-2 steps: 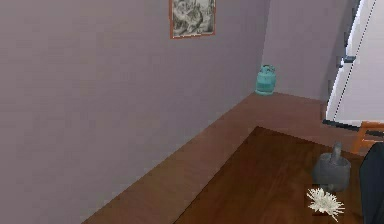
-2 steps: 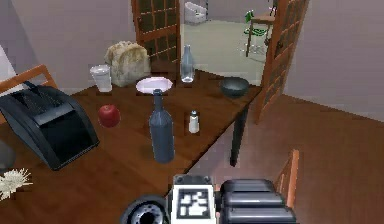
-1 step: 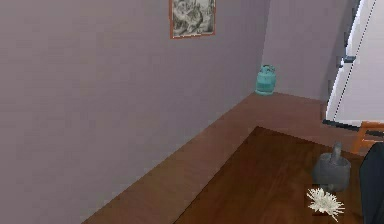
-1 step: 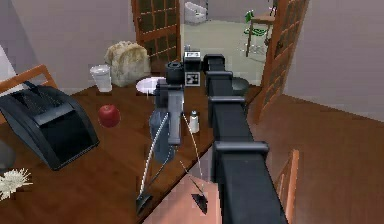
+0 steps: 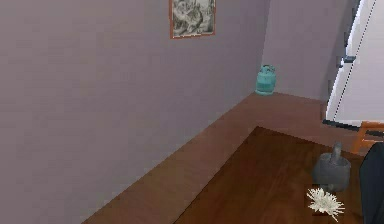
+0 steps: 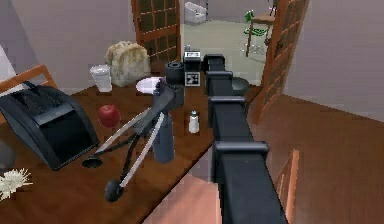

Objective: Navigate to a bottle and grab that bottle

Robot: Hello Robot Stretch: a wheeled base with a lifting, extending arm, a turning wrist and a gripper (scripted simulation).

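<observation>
Dark arm bar [image 6: 240, 160] reaches over the counter [image 6: 185, 172], its pincer [image 6: 108, 170] is open and holds nothing, and the teal bottle [image 5: 265, 80] stands below-right of the framed picture [image 5: 192, 18], so this looks like the approach, needing a drive toward it.

The forward view looks ahead and somewhat downward from the robot, facing a nearby purple wall [image 5: 90, 90] with a framed picture [image 5: 192, 18] at the top edge. The arm side view looks out sideways and down along the arm [image 6: 235, 150], close above the desk [image 6: 190, 165], with the claw [image 6: 104, 172] left of middle. A white spiky tuft [image 5: 325, 201] at the forward view's lower right appears again at the arm side view's lower left edge.
</observation>
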